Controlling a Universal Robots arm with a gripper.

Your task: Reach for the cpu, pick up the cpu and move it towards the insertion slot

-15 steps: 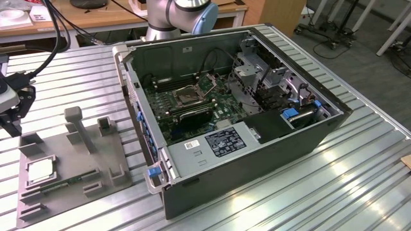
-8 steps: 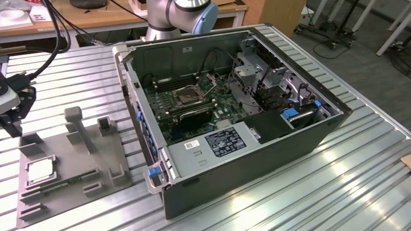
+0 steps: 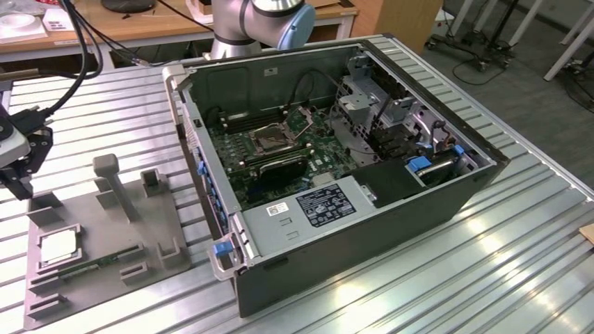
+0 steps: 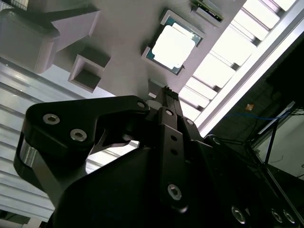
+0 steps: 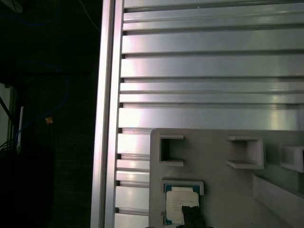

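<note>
The ribbed aluminium tabletop [image 3: 483, 278] carries a grey tray [image 3: 102, 236] at the exterior view's left and, just beside it, an open computer case [image 3: 390, 229].

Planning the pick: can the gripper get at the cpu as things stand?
Probably yes: the gripper hangs over the tray, and the cpu lies face up with nothing over it.
</note>
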